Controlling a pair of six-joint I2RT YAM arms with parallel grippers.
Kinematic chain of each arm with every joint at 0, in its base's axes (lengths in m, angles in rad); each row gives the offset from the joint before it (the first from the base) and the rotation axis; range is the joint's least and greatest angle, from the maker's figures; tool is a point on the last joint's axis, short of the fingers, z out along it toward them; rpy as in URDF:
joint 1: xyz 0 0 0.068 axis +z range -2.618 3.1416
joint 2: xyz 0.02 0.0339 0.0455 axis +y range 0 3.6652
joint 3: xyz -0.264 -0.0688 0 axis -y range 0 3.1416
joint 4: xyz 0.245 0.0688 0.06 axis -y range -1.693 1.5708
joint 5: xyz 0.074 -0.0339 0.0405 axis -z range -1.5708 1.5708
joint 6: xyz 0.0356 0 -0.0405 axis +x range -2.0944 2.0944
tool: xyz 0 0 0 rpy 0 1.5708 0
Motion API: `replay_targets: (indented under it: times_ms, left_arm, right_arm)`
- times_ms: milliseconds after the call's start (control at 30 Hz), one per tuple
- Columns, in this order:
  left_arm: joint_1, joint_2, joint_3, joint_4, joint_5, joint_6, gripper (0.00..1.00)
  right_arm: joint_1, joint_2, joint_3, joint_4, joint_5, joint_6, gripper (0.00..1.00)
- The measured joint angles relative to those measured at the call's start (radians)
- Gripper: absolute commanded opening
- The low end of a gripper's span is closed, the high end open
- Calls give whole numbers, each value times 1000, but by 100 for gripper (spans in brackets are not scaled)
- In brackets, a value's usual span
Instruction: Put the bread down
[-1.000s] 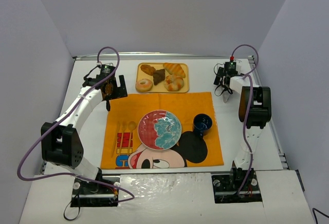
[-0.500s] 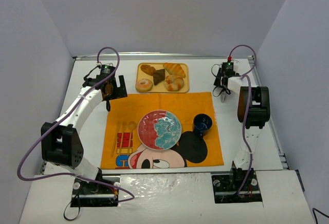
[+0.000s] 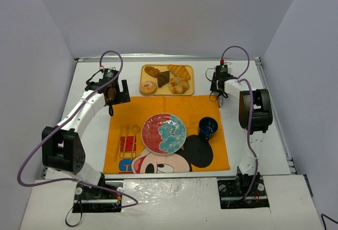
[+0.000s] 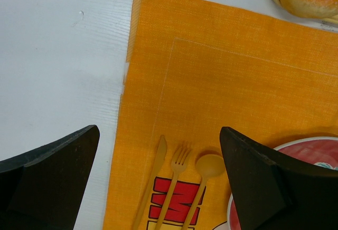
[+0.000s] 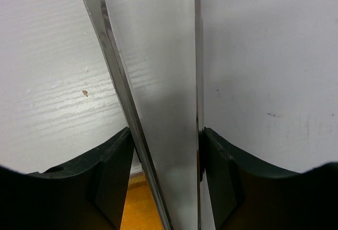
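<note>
1. The white table [image 3: 97, 140] carries an orange placemat [image 3: 158, 106], with your two arms reaching to its far corners
2. At the far edge, just beyond the mat, you have a yellow tray [image 3: 192, 79] of pastries
3. A red and blue plate [image 3: 163, 133] sits mid-mat, with a dark blue cup [image 3: 207, 126] to its right
4. Your bread [image 3: 179, 86] lies in the tray's near right part
5. Your left gripper [image 4: 158, 130] hangs spread wide above the mat's corner, holding nothing
6. Your right gripper [image 5: 165, 132] is pinching shiny metal tongs [image 5: 158, 56], both fingers touching the blades
</note>
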Motion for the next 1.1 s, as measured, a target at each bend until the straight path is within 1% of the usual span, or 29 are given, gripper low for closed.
replay_targets:
  times_ms: [67,200,367,500,800,933,1100]
  left_arm:
    - [0,-7,0,0,-1,0,97]
    - [0,-18,0,-1,-5,0,97]
    - [0,-21,0,-5,-8,0,97]
    - [0,-22,0,-15,-12,0,97]
    - [0,-27,0,-23,-24,0,97]
    - [0,-42,0,-24,-24,0,97]
    - [0,-66,0,-24,-24,0,97]
  right_arm:
    - [4,-2,4,-20,8,-12,32]
    - [6,-5,11,-57,19,-27,25]
    - [4,-5,30,-113,24,-34,10]
    - [0,-5,39,-142,22,-28,1]
    - [-2,-21,43,-189,15,16,0]
    - [-1,-58,43,-217,15,33,0]
    - [-1,-143,43,-243,14,55,0]
